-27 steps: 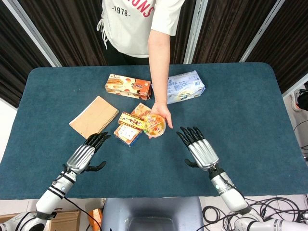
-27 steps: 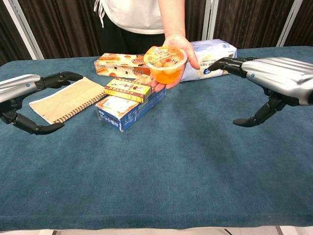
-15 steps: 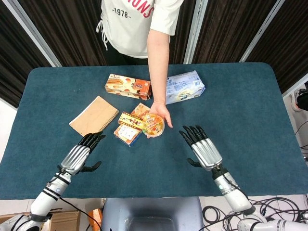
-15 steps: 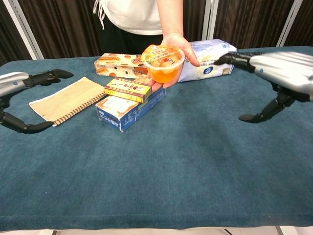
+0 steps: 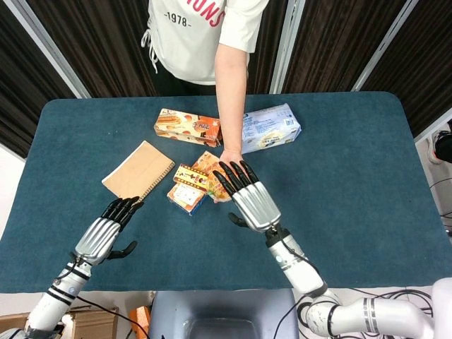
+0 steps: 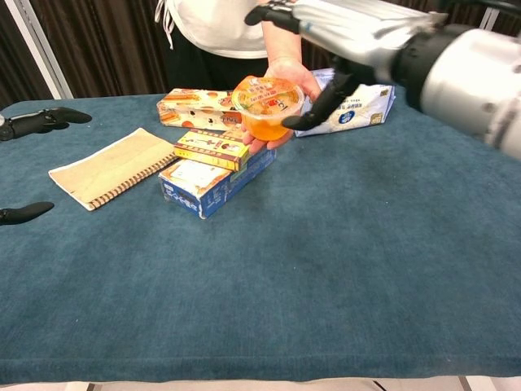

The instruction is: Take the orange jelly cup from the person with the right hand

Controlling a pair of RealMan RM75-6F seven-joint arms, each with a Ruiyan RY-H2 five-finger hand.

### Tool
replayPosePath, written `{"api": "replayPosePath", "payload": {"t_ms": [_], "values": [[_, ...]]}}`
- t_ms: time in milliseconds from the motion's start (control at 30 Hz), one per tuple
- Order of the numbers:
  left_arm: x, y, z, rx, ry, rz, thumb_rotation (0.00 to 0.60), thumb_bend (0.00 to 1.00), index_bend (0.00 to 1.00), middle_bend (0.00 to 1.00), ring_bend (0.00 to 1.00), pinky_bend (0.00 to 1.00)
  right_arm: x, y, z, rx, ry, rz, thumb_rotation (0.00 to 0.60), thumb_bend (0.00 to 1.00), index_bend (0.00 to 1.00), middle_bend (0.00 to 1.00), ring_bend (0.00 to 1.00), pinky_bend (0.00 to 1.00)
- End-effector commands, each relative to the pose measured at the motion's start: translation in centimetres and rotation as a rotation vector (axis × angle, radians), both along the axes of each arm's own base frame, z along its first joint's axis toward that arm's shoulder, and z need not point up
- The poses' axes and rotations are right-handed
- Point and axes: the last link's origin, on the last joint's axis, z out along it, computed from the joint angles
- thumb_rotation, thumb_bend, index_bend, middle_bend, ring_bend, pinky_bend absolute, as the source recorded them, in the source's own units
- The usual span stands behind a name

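the person's palm (image 6: 299, 80) holds up the orange jelly cup (image 6: 266, 107); the right hand (image 6: 342, 37) hovers spread above it, thumb just beside the cup, not gripping.

The scene is being viewed from high above in the head view, looking steeply down toward 12 o'clock, so the whole table (image 5: 367, 176) is being taken in. In the chest view it is being seen from low and close, facing 12 o'clock across the tabletop. The boxes, notebook (image 5: 138, 170) and the person's arm (image 5: 230, 92) are being shared.
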Motion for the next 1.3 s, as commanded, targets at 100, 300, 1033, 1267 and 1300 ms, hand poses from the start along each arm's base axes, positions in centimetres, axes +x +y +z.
{"api": "replayPosePath", "payload": {"t_ms": [100, 300, 1033, 1267, 1300], "values": [[-0.2, -0.3, 0.3, 0.011, 0.015, -0.011, 0.6, 0.34, 0.0, 0.0, 0.0, 0.0, 2.9, -1.7, -2.1, 0.02, 0.055, -0.072, 0.6, 0.15, 0.0, 0.0, 0.0, 0.07], [-0.4, -0.3, 0.7, 0.023, 0.019, -0.007, 0.6, 0.34, 0.0, 0.0, 0.0, 0.0, 2.9, -2.6, -2.8, 0.014, 0.079, -0.114, 0.6, 0.15, 0.0, 0.0, 0.0, 0.07], [-1.2, -0.1, 1.4, 0.026, 0.006, 0.021, 0.6, 0.34, 0.0, 0.0, 0.0, 0.0, 2.4, -3.9, -4.5, -0.045, 0.007, -0.103, 0.6, 0.15, 0.62, 0.42, 0.53, 0.71], [-1.1, -0.2, 1.8, 0.04, 0.0, 0.016, 0.6, 0.34, 0.0, 0.0, 0.0, 0.0, 2.7, -3.3, -1.9, -0.083, -0.072, -0.058, 0.6, 0.15, 0.66, 0.45, 0.56, 0.74], [-1.1, -0.2, 1.9, 0.043, -0.001, 0.016, 0.6, 0.34, 0.0, 0.0, 0.0, 0.0, 2.7, -3.1, -1.0, -0.09, -0.09, -0.045, 0.6, 0.15, 0.66, 0.45, 0.56, 0.74]]}}
